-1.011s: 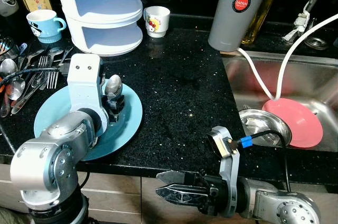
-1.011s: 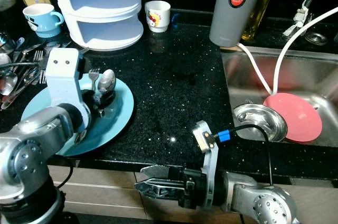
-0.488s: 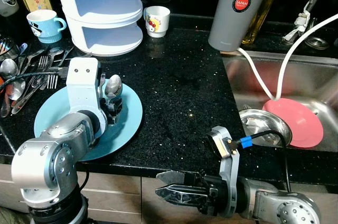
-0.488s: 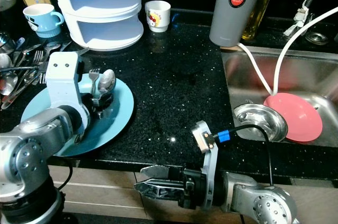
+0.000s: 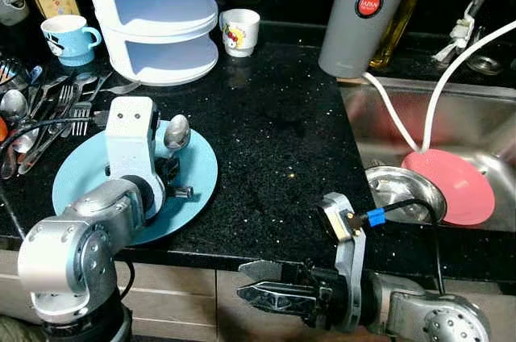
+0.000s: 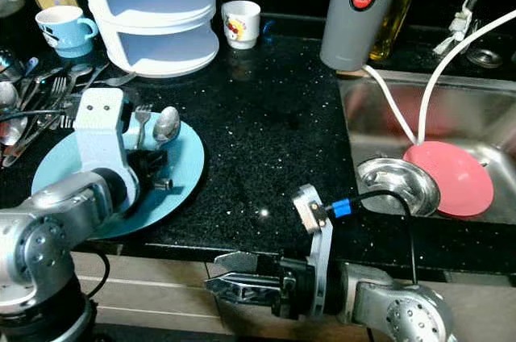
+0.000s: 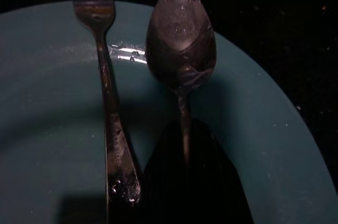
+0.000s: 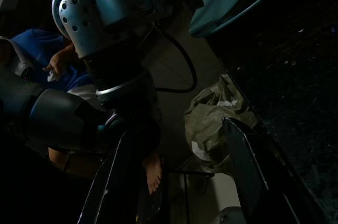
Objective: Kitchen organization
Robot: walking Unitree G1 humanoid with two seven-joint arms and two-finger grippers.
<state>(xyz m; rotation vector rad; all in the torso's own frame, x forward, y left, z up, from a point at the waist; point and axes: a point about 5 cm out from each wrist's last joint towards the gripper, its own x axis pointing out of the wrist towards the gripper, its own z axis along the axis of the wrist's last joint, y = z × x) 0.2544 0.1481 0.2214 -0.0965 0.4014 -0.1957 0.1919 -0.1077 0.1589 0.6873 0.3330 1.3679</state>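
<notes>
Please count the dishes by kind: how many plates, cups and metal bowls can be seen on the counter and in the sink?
Plates: 2 (blue plate on the counter, pink plate in the sink)
Cups: 2 (blue cup, white cup)
Metal bowls: 1 (steel bowl in the sink)
Total: 5

A home kitchen, plainly. A black speckled stone tabletop [image 5: 274, 132] runs into a steel sink [image 5: 476, 128] with a pink plate [image 5: 451, 185] and a metal bowl [image 5: 403, 189] in it. Loose cutlery [image 5: 40, 112] lies heaped beside a blue plate [image 5: 201, 168]. At the back stand mugs [image 5: 68, 38], a white tiered container [image 5: 157, 15] and a grey water filter [image 5: 363, 11] with its hose.
</notes>
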